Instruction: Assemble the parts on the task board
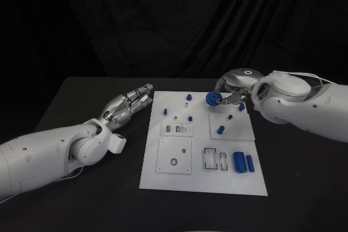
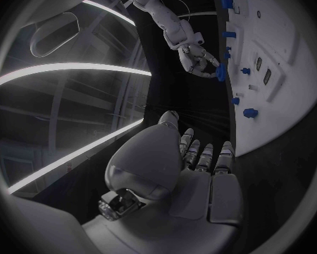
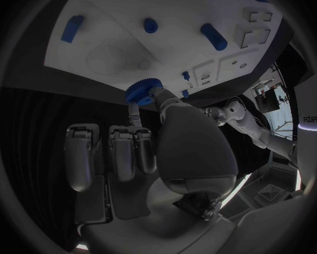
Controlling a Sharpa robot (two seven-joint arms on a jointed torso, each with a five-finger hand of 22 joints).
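The white task board (image 1: pixel 205 181) lies in the middle of the black table. My right hand (image 1: pixel 233 93) hovers over the board's far right corner and pinches a blue toothed gear (image 1: pixel 213 98) (image 3: pixel 142 90) between thumb and a finger; the left wrist view shows that hand with the gear (image 2: pixel 220 72) too. My left hand (image 1: pixel 129 104) (image 2: pixel 194 158) hovers just off the board's far left edge, fingers stretched out together, holding nothing. Small blue pegs (image 1: pixel 165 111) stand on the far half of the board, and two blue cylinders (image 1: pixel 244 162) lie near its right edge.
Raised white plates with slots and holes (image 1: pixel 176 155) sit on the board's left half, and a rectangular recess (image 1: pixel 210 159) lies beside the cylinders. Black table (image 1: pixel 87 207) surrounds the board on every side.
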